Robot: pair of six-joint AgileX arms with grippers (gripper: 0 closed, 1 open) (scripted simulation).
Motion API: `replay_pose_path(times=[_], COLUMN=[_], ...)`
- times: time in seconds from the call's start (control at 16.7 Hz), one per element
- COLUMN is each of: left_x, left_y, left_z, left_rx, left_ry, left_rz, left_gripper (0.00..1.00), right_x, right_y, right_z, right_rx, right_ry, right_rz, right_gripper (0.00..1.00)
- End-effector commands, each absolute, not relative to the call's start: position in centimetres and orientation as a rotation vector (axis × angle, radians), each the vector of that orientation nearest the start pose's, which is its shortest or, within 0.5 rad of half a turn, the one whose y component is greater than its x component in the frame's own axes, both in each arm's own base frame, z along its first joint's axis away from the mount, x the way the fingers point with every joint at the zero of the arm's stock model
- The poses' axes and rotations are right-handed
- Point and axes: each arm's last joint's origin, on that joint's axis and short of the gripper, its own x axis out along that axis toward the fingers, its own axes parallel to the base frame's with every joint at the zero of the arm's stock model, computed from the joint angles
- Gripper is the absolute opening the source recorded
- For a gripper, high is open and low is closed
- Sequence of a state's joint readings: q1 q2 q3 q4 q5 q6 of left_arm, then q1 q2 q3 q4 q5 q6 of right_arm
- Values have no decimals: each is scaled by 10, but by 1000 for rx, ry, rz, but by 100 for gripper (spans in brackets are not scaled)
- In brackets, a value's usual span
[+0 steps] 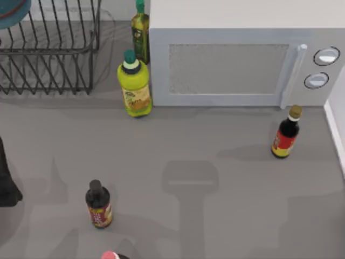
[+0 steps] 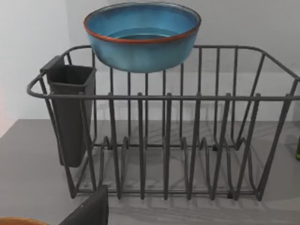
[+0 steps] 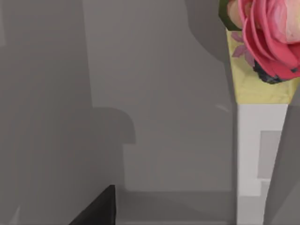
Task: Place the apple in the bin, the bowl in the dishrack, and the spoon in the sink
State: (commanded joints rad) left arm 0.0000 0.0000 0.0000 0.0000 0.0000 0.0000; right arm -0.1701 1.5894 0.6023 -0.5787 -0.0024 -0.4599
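Blue-teal with a thin reddish rim, the bowl (image 2: pixel 142 35) sits above the dark wire dishrack's (image 2: pixel 164 140) far rail in the left wrist view; in the top view it peeks over the rack at the table's far left. Neither gripper holds it; either gripper's opening you cannot tell. It already rests on the dishrack.

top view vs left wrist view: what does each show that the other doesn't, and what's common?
Top view alone: microwave, two green bottles by it, two dark bottles on the table.
Left wrist view alone: the dark cup hung on the rack's end.
Both: dishrack and blue bowl at its back edge.
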Motion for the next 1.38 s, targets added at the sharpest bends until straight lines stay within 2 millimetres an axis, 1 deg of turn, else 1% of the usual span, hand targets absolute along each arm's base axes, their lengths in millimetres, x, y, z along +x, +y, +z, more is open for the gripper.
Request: replay_pose_path(times=[0.06,0.84,0.9,1.32,1.38], left_x=[106,106,106,106,106], left_y=[-1,-1,-1,-1,-1], left_z=[160,160,160,160,160], left_rx=[0,0,0,0,0], left_ry=[0,0,0,0,0], left_rz=[0,0,0,0,0], left_gripper=[100,100,100,100,100], right_x=[213,213,213,213,215], right_y=[-36,-36,-36,-36,-37], right_z=[93,93,93,93,115], right_rx=[-227,-227,-227,-227,-221], right_ry=[1553,1553,1553,1553,1520], right_rz=[228,228,228,228,230], right_gripper=[100,2,0,0,0])
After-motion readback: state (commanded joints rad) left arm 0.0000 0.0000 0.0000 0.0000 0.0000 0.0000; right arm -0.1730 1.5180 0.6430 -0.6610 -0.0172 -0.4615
